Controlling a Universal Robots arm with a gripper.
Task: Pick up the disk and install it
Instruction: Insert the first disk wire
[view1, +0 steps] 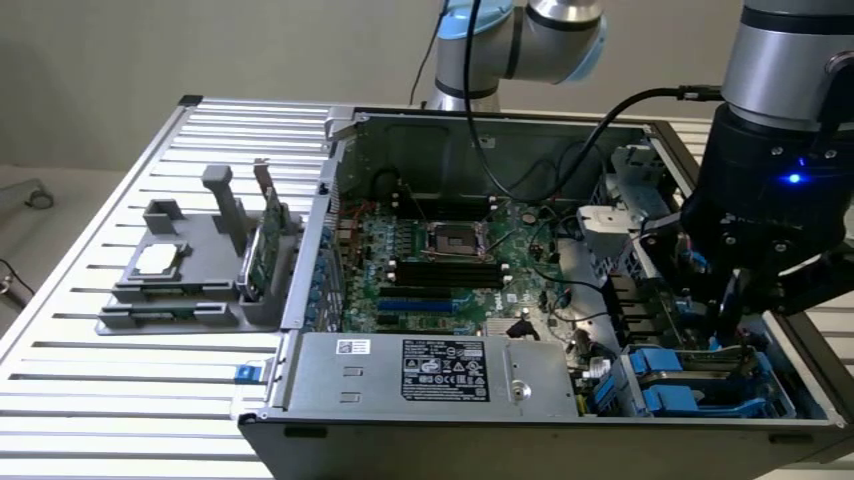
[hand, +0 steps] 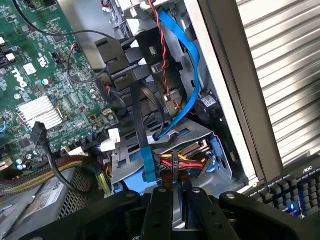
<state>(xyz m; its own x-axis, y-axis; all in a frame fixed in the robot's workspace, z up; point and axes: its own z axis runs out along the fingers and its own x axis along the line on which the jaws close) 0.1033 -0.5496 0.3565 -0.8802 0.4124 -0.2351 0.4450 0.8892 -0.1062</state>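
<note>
Disk (view1: 681, 378) (hand: 197, 142) in its blue frame, seated low in the drive bay at a corner of the open computer case (view1: 534, 445), directly under the tool (view1: 731, 335) (hand: 177, 192). Tool down inside that corner, tips just above the disk's edge, clenched almost together with a slim gap between; impossible to tell whether pinching the disk or merely close to it. Bundle of red, yellow and black wires (hand: 175, 162) across the disk just beyond the tool tips. Blue cable (hand: 192, 65) further on from the tool, along the case wall. Green main board (view1: 441, 250) (hand: 35, 65) off to one side of the tool, flat on the case floor. Far from the tool, on the slatted table (view1: 107, 390), grey stand (view1: 187, 280) with a thin green card (view1: 271, 235) upright in it. Keyboard (hand: 295, 195) outside the case, close by the tool.
</note>
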